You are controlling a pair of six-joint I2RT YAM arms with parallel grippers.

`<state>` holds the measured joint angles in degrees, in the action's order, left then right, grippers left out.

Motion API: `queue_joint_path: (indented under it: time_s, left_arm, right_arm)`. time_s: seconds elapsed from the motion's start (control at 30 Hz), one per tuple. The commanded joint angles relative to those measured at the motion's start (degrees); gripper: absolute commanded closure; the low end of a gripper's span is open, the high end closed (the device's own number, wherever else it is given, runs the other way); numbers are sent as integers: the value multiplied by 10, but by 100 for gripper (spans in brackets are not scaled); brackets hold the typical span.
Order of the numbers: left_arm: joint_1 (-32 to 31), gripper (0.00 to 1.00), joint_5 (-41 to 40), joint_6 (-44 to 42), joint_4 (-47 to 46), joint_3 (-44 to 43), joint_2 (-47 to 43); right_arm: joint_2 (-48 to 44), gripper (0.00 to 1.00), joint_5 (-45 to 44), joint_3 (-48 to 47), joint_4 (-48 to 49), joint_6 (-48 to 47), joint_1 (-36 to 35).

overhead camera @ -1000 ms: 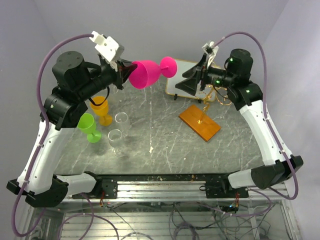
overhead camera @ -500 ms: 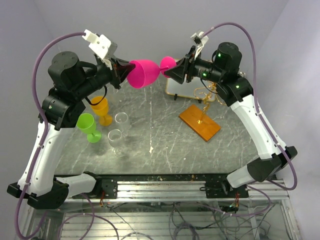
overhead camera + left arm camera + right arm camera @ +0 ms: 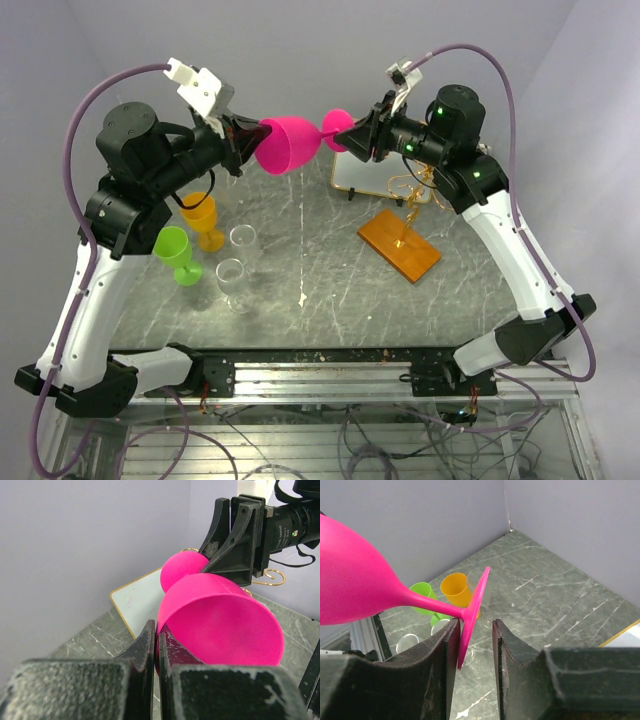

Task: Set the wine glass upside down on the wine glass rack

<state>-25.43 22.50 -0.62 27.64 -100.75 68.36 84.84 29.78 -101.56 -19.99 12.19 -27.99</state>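
The pink wine glass (image 3: 290,145) hangs on its side in the air above the table's back. My left gripper (image 3: 243,143) is shut on the bowl's rim, as the left wrist view shows (image 3: 156,630), with the bowl (image 3: 220,625) just past it. My right gripper (image 3: 352,140) is open, its jaws on either side of the glass's foot (image 3: 475,605). The foot lies against one finger (image 3: 445,645) with a gap to the other. The wine glass rack (image 3: 412,195), gold wire on an orange-brown base (image 3: 400,245), stands below my right arm.
A gold-framed white panel (image 3: 365,172) lies behind the rack. An orange glass (image 3: 203,218), a green glass (image 3: 177,252) and three clear glasses (image 3: 243,243) (image 3: 231,280) stand at the left of the grey marble table (image 3: 320,290).
My right gripper has swung left from above the rack to the glass's foot and now straddles it. My left gripper holds the glass still.
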Motion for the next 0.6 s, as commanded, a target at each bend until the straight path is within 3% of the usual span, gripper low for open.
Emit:
queue_joint_path:
  time_s: [0.0,0.23,0.33,0.57]
  left_arm:
    - [4,93,4,-9,-22,0,2]
    - [4,93,3,-11,-26,0,7]
    - [4,93,4,-14,-26,3,6]
    - [9,88,-4,-25,-18,22,-14]
  right_arm:
    - [-16,69,4,4,10,7,0]
    - [-12,79,7,-3,8,14,0]
    - [-9,98,-7,-10,4,13,0]
    - [-16,100,-78,-26,-20,-18,8]
